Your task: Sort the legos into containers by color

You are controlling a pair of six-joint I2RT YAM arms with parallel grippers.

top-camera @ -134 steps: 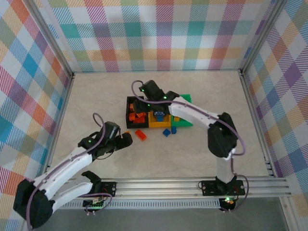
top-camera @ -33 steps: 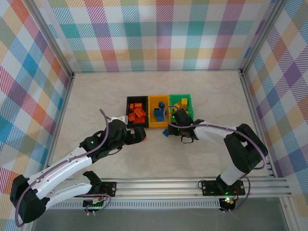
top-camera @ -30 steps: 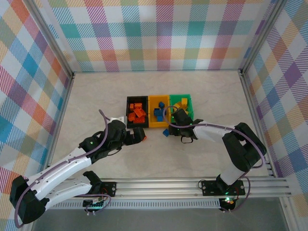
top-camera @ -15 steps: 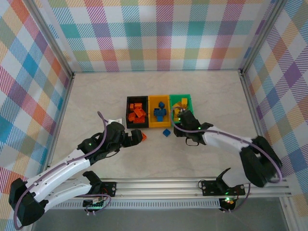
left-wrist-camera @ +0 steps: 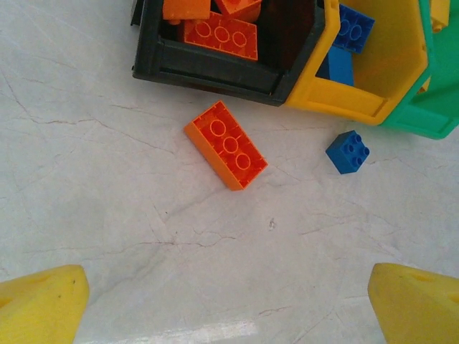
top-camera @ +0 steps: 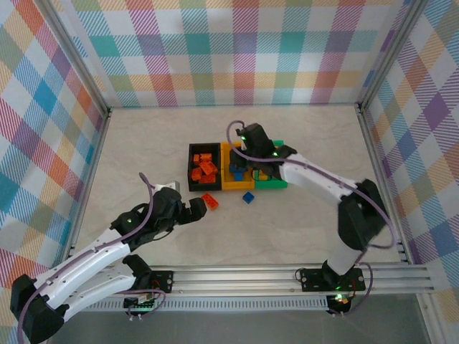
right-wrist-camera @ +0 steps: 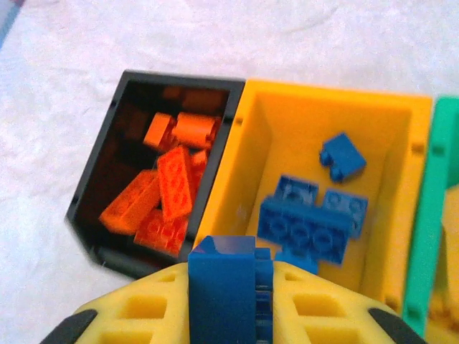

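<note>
Now, on the bench [top-camera: 143, 143] our yellow bin [right-wrist-camera: 287, 122], flanked by the black bin [right-wrist-camera: 179, 79] and the green bin [right-wrist-camera: 430, 215], lies just ahead of and below our right gripper [right-wrist-camera: 229, 308], which is clamped on a blue brick [right-wrist-camera: 224, 276]; we judge a small reach forward puts it over the blue pile [right-wrist-camera: 305, 226]. Our left gripper [left-wrist-camera: 229, 301] hangs wide open and empty, the loose orange brick [left-wrist-camera: 225, 145] ahead of it, long axis slanting across the gap
</note>
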